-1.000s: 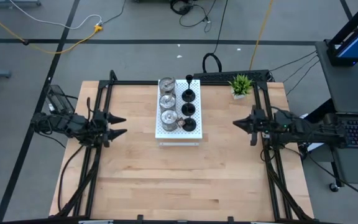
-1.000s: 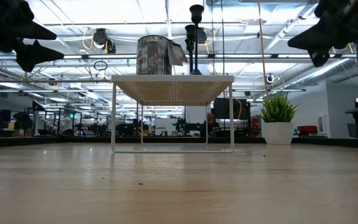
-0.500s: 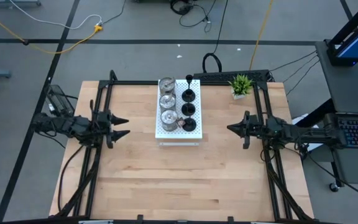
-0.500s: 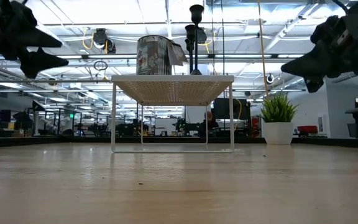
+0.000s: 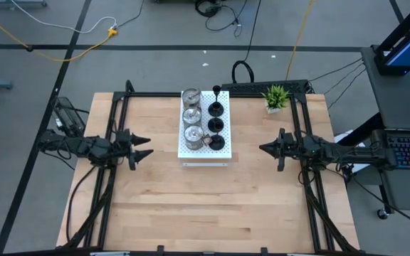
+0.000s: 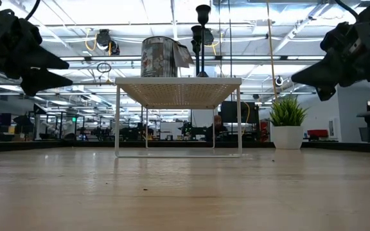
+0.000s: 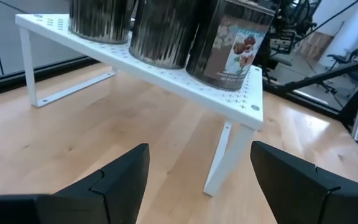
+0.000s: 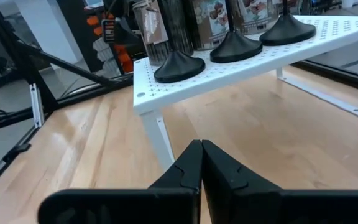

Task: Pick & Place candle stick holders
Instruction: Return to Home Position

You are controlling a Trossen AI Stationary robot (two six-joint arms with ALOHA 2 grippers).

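The left gripper (image 7: 197,163) has its jaws spread wide with nothing between them. Past its dark fingers (image 7: 114,180) bare wood and the shelf show. It hangs above the left side of the table (image 5: 191,206), raised clear of the wood and pointing inward at the shelf. The right gripper (image 8: 201,155) has its jaws pressed together, tip to tip, and holds nothing. It hangs above the right side of the table, also raised and pointing inward.

Between them, well apart from both, the white shelf (image 5: 203,154) stands on its legs at the far middle of the table. Three canisters and three candle holders are on its perforated top. The three silver canisters sit in a row along the side nearer the left gripper, close together. Each carries what looks like a printed label, though it is too small to read. The three black candle holders (image 5: 217,125) stand in a parallel row along the side nearer the right gripper, round bases flat on the shelf and stems upright.

A potted plant (image 5: 275,97) stands near the table's far right corner.
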